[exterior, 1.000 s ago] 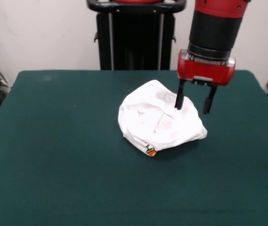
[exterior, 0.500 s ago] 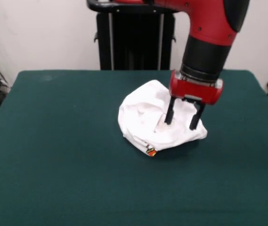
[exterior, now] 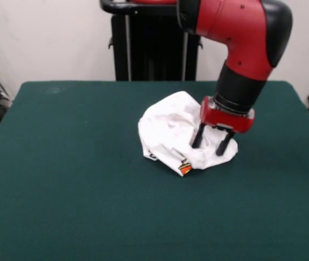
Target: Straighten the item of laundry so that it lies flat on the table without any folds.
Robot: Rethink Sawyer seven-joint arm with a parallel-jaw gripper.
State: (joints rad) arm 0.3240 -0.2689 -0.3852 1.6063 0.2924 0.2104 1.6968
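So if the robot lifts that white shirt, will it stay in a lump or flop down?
Probably flop: the shirt lies crumpled in soft folds, so it looks limp, not stiff. It likely weighs little, being thin cloth. On the felt-like table it may drag and bunch rather than slide when the open fingers pull it.

The green table (exterior: pixel 62 179) lay bare on every side of the crumpled white T-shirt (exterior: pixel 168 136) — only the gripper (exterior: pixel 210 143), planted on its right part, blocked approach there.
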